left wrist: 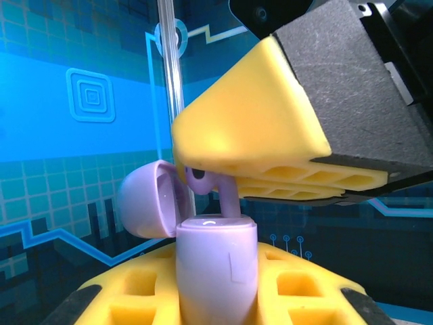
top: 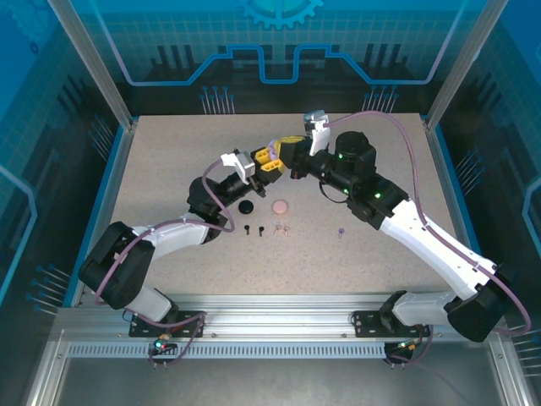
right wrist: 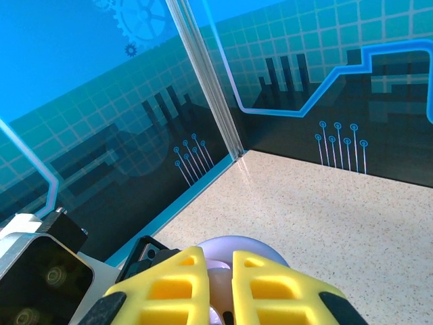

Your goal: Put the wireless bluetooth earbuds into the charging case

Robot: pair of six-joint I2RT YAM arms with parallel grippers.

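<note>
My left gripper (top: 267, 162) is shut on an upright lilac charging case (left wrist: 216, 264), held above the table with its lid (left wrist: 143, 200) hinged open to the left. My right gripper (top: 287, 152) comes in from above and is shut on a lilac earbud (left wrist: 218, 191). The earbud's stem reaches down into the top of the case. In the right wrist view the yellow fingers (right wrist: 169, 284) stand close together over the case's lid (right wrist: 237, 245). On the table lie two black earbuds (top: 254, 230), a pale pink pair (top: 282, 228) and one lilac earbud (top: 340, 229).
A closed black case (top: 246, 207) and a closed pink case (top: 280, 205) sit on the speckled table (top: 169, 169) below the grippers. Blue printed walls and aluminium posts (top: 93, 59) ring the table on three sides.
</note>
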